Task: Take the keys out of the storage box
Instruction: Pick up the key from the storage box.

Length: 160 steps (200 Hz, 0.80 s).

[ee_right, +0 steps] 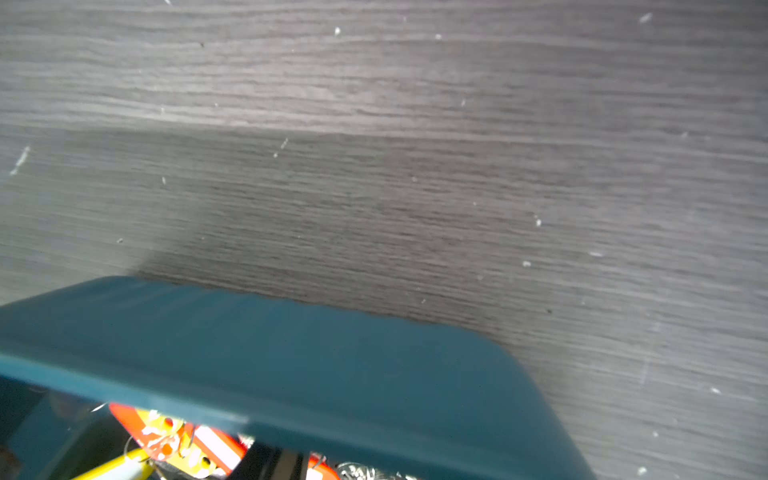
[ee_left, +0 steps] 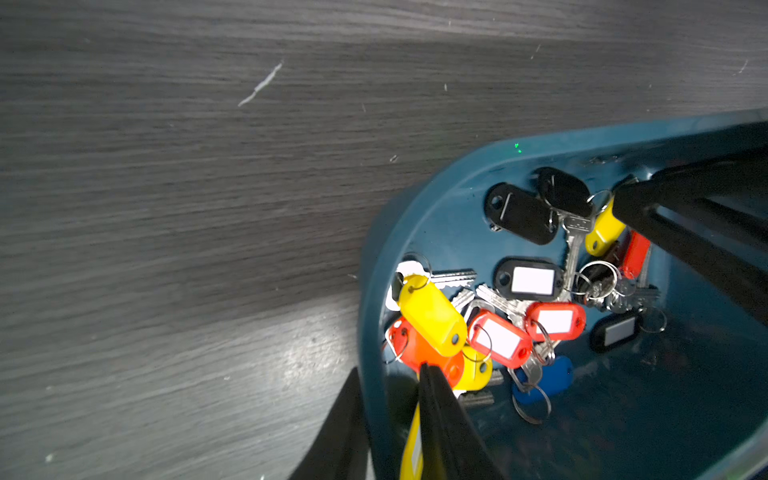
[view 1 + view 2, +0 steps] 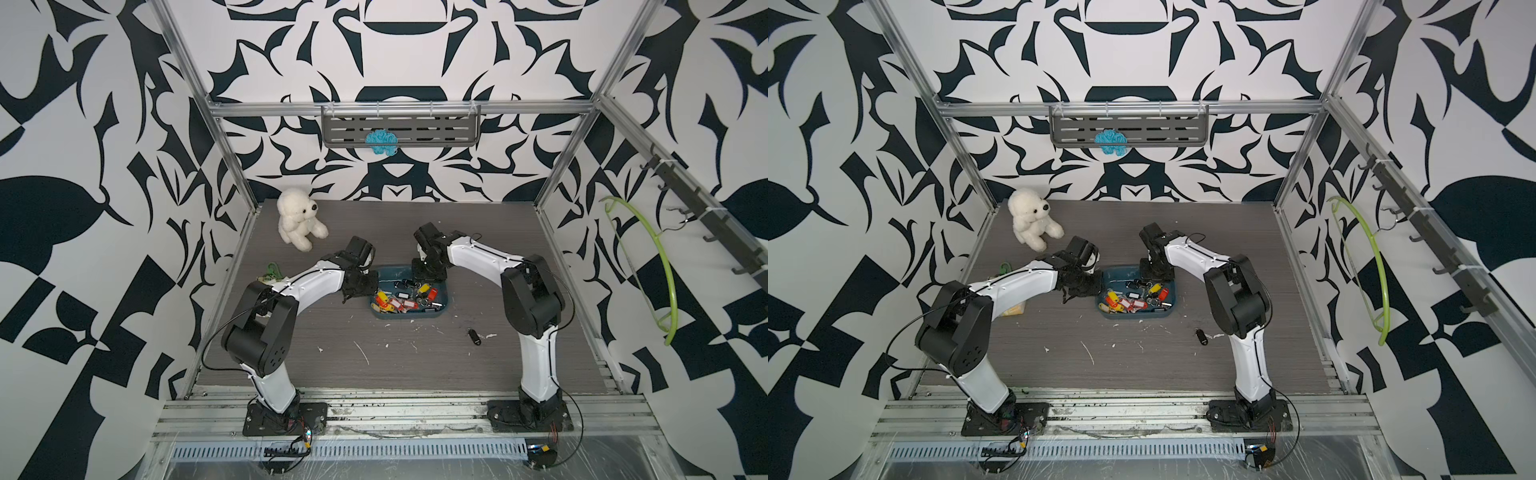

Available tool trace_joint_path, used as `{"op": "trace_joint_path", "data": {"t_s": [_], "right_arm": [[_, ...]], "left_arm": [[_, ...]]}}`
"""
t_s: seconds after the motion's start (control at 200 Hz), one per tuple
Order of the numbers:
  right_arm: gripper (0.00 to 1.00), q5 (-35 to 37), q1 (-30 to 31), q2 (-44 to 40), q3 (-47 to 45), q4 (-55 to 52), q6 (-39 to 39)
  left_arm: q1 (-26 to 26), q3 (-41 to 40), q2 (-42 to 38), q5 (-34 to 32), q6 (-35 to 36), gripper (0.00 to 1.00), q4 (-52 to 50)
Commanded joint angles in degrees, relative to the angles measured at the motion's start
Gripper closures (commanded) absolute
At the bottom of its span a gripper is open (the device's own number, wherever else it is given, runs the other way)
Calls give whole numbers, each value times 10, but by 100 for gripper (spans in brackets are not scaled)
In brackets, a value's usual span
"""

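Inside, glossy oblong-tagged keys (image 2: 532, 282), rounded teal plastic storage box (image 2: 424, 224)

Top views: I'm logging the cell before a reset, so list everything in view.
storage box: one, teal, table centre
keys: about a dozen, silver, red, yellow, black tags, inside box
loose tag: one, black, table near right arm
plush bear: one, white, table's far left
knitted item: one, light blue, on grey shelf
hanger: one, green, right wall
left gripper: one, black, straddling box wall
right gripper: one, black, over the keys
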Motion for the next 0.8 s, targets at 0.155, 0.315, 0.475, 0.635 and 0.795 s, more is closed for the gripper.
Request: {"op": "trace_joint_path", "data": {"t_s": [0.155, 0.315, 0.475, 0.635, 0.795], "right_arm": [[53, -13, 1, 7, 22, -3, -13], [54, -13, 2, 13, 17, -6, -17], [58, -9, 4, 22, 16, -9, -20], [62, 1, 13, 34, 19, -17, -29], [64, 26, 29, 51, 33, -38, -44]], "left_arm": [[-1, -11, 7, 7, 2, 74, -1], [-1, -10, 8, 7, 2, 74, -1], [-1, -10, 10, 7, 2, 74, -1], [-1, -10, 12, 7, 1, 74, -1], [-1, -10, 13, 7, 0, 74, -1]]}}
